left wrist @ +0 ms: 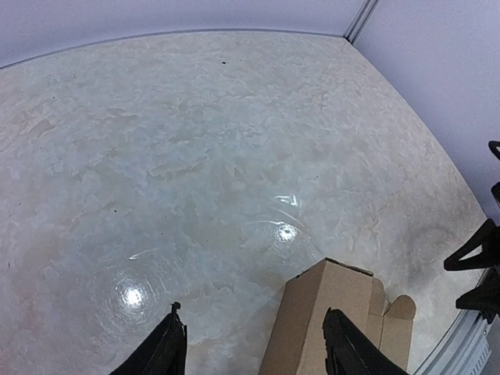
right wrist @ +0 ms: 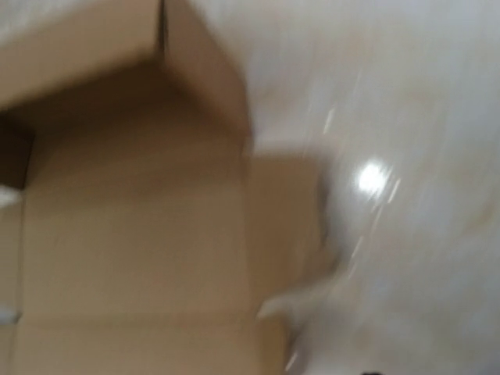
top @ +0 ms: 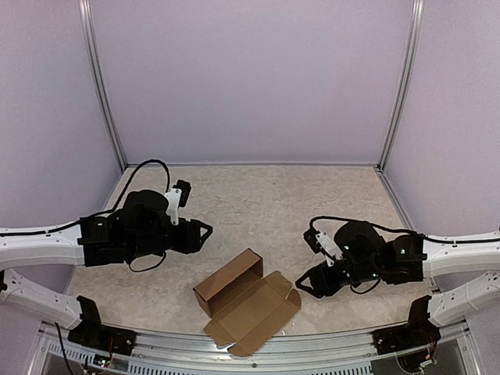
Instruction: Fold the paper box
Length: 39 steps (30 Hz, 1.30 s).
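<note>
You are looking down on a pale, marbled tabletop (top: 258,195) set inside lilac walls (top: 250,78). Two black arms reach inward over it, the left arm (top: 133,230) from the left edge and the right arm (top: 375,254) from the right edge.

The paper box (top: 246,301) lies between them, at the middle of the tabletop's near edge. It is plain brown cardboard and only partly folded. A trough with raised walls forms its far-left side, and a flat lid panel spreads toward the near right. The trough's long axis runs diagonally from near left to far right, and its open side faces the lid panel.

The left gripper (top: 207,232) points right toward the box and is clear of it. Its fingers (left wrist: 168,348) are parted over bare tabletop and hold nothing.

The right gripper (top: 298,287) points left, with its tips just beside the lid's rounded tab. Its fingers are spread and empty, but you cannot tell whether they touch the cardboard. The right wrist view is blurred and mostly filled with brown cardboard.
</note>
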Each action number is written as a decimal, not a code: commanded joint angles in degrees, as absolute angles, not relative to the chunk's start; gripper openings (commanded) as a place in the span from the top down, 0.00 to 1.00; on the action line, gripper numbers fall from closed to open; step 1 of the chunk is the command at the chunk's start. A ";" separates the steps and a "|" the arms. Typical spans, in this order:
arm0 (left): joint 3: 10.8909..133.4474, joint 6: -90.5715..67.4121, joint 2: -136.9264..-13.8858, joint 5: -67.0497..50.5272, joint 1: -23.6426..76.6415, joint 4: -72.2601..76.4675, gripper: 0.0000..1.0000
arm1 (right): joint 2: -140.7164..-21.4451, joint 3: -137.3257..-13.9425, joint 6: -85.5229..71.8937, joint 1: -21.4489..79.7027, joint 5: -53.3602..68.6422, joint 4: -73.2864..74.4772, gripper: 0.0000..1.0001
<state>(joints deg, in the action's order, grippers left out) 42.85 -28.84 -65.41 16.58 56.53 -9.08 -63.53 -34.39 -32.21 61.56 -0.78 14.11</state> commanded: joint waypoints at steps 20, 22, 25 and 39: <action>37.75 -29.71 -59.33 12.09 56.54 -7.83 0.43 | -69.24 -15.76 -74.73 61.19 18.58 -12.92 0.39; 37.55 -29.71 -59.08 12.14 56.60 -7.84 0.43 | -71.27 -14.72 -76.58 61.41 17.30 -16.37 0.39; 37.36 -29.46 -58.76 12.31 56.60 -7.99 0.43 | -73.71 -14.17 -78.29 62.01 15.33 -20.05 0.39; 37.78 -29.60 -58.35 13.60 56.51 -9.53 0.43 | -89.39 -12.67 -83.11 65.39 8.33 -40.49 0.42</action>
<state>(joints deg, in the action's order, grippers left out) 38.15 -29.52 -58.87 12.71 56.55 -8.62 -85.10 -13.93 -82.43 64.58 12.34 -39.77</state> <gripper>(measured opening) 0.574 0.589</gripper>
